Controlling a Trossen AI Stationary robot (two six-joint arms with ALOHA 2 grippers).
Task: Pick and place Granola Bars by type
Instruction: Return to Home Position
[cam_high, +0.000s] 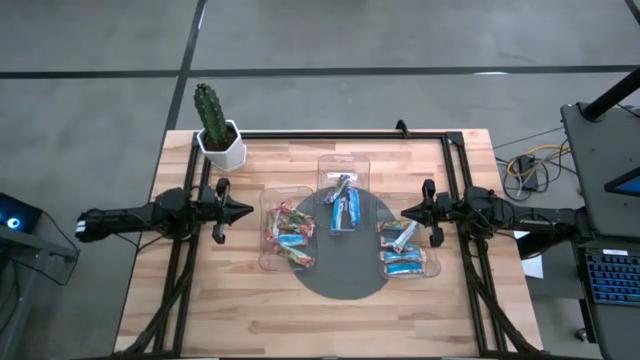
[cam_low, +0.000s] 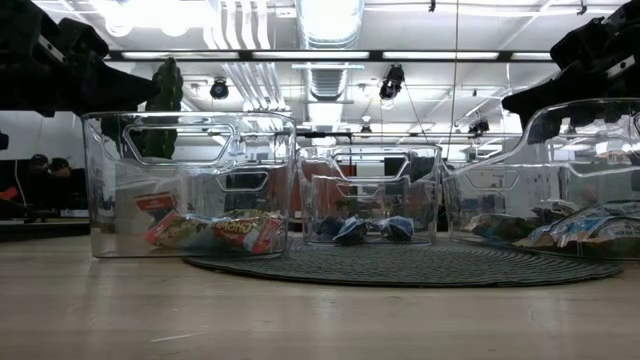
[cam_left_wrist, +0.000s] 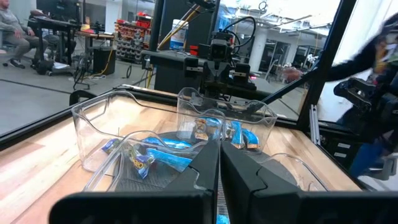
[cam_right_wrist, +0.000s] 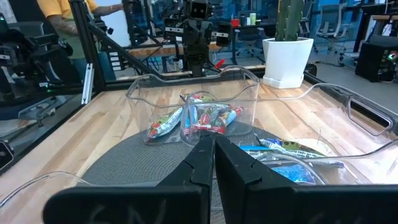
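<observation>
Three clear trays stand on a round grey mat (cam_high: 340, 285). The left tray (cam_high: 270, 250) holds red-orange and blue granola bars (cam_high: 290, 236), which also show in the low view (cam_low: 215, 231) and the right wrist view (cam_right_wrist: 202, 118). In the middle, far tray (cam_high: 343, 165) lie blue bars (cam_high: 343, 208). Teal and blue bars (cam_high: 403, 255) fill the right tray (cam_high: 432, 262). My left gripper (cam_high: 247, 211) hovers shut just left of the left tray. My right gripper (cam_high: 404, 212) hovers shut above the right tray's far edge. Neither holds anything.
A cactus in a white pot (cam_high: 218, 135) stands at the table's far left corner. Black frame rails (cam_high: 330, 134) run along the far edge and both sides. Bare wood (cam_high: 230, 320) lies toward the near edge. People (cam_right_wrist: 59, 18) are in the room beyond.
</observation>
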